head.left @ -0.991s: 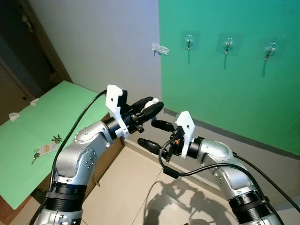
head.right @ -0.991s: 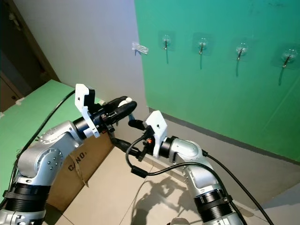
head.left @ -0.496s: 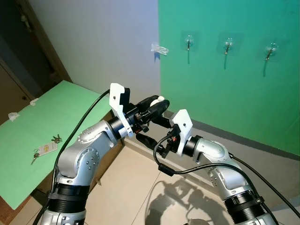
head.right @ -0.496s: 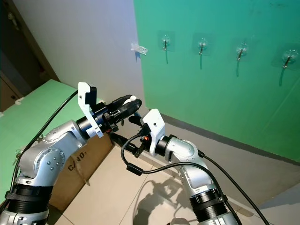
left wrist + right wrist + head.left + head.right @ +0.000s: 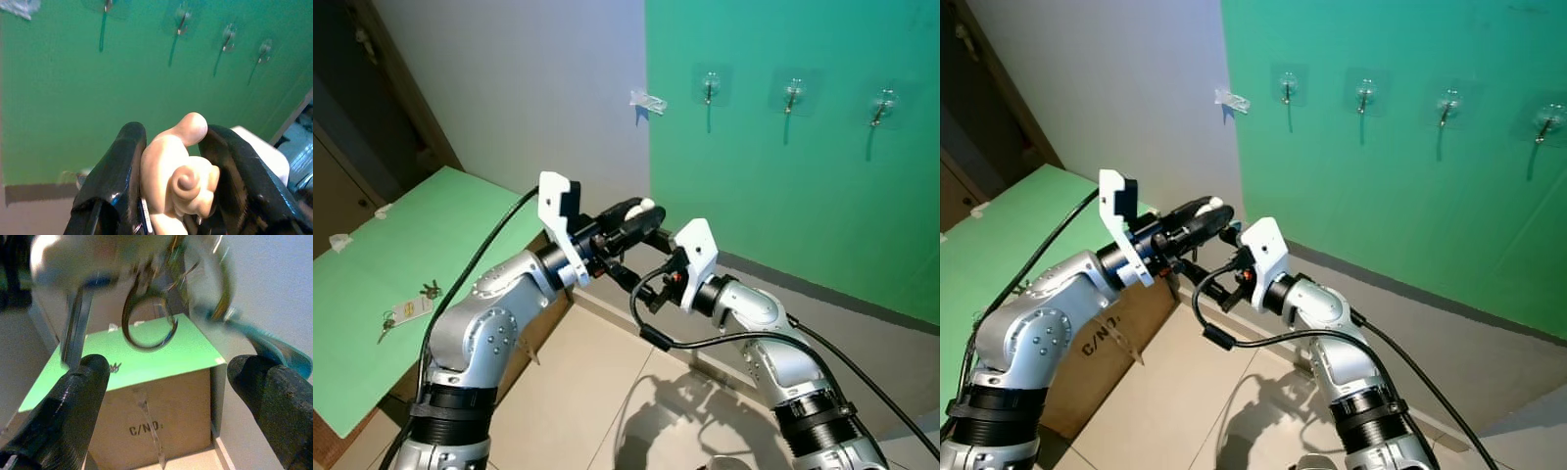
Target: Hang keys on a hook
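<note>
- Left gripper [image 5: 168, 196] clamped on cream keychain charm [image 5: 178, 178], one finger on each side; grip on the soft charm probably leaves ring + keys free to dangle below.
- Key ring [image 5: 149, 323] w/ keys hanging just ahead of right gripper [image 5: 171, 396], blurred, so likely swinging.
- Right gripper wide open, nothing held, fingers [image 5: 63, 406] spread either side of the ring. Judged: set up to catch or steady the ring, maybe a hand-over.
- Both grippers meeting mid-air in front of chest, right one [image 5: 631, 264] tucked under left one's tips [image 5: 641, 211]; close enough for a transfer, contact w/ ring not clear.
- Hooks [image 5: 709, 86] in a row high on green wall [image 5: 822, 196], well apart from the keys; left wrist cam aimed that way, approx lined up w/ wall.
- Hanging not yet begun; ring needs to sit open + square to a hook first, prob. why the 2nd gripper is at it.
- Second key bunch [image 5: 408, 311] lying on green tabletop [image 5: 460, 220] to robot's left, untouched; cardboard box [image 5: 1102, 338] below.
- Risk: swinging ring slips past open fingers on closing.
</note>
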Controlling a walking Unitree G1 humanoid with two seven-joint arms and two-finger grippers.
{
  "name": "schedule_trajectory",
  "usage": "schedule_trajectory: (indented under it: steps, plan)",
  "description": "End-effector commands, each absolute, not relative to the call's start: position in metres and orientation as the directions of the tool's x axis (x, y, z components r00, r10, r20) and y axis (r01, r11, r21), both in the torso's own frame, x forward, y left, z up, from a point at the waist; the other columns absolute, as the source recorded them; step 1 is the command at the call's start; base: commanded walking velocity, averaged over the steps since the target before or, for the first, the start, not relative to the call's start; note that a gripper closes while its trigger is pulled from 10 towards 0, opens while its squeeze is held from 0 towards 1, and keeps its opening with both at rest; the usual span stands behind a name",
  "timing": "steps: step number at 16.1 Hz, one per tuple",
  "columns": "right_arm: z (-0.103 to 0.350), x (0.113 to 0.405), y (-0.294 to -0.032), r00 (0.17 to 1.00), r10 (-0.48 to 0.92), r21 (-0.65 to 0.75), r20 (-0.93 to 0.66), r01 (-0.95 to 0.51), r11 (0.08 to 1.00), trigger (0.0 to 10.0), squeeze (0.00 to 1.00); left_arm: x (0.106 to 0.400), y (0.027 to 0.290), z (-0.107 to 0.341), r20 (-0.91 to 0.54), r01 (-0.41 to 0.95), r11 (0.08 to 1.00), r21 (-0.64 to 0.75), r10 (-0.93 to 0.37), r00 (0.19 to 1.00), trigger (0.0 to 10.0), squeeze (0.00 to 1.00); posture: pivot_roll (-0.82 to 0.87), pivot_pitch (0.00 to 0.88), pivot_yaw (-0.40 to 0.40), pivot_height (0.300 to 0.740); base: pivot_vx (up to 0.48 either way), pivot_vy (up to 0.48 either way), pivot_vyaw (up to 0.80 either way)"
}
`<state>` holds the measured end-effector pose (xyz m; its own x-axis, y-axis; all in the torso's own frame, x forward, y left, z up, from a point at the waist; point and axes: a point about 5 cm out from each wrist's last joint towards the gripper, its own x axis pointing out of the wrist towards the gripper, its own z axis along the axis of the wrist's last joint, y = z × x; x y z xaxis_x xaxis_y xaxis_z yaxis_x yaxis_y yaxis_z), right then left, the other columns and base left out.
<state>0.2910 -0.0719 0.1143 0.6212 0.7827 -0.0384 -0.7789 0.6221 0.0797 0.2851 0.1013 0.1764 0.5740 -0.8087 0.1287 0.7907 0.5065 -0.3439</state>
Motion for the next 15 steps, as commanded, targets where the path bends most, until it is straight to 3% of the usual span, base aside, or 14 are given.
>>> schedule_trajectory:
  steps: [1, 7, 15]
  plan:
    - [0.12, 0.293, -0.072, 0.629, 0.777, 0.105, -0.006, -0.772, 0.626, 10.0, 1.0, 0.284, 0.103, 0.173, 0.096, 0.786, 0.529, -0.322, -0.807, 0.582, 0.0, 0.0, -0.25, 0.033, 0.127, 0.74, 0.0, 0.0, 0.0]
    - [0.124, 0.29, -0.072, 0.621, 0.784, 0.129, 0.009, -0.778, 0.614, 10.0, 1.0, 0.287, 0.103, 0.173, 0.091, 0.783, 0.534, -0.318, -0.805, 0.586, 0.0, 0.0, -0.26, 0.025, 0.131, 0.74, 0.0, 0.0, 0.0]
    - [0.126, 0.295, -0.074, 0.671, 0.741, 0.195, 0.033, -0.731, 0.654, 10.0, 1.0, 0.294, 0.098, 0.185, 0.145, 0.782, 0.533, -0.322, -0.789, 0.597, 0.0, 0.0, -0.26, 0.017, 0.13, 0.74, 0.0, 0.0, 0.0]
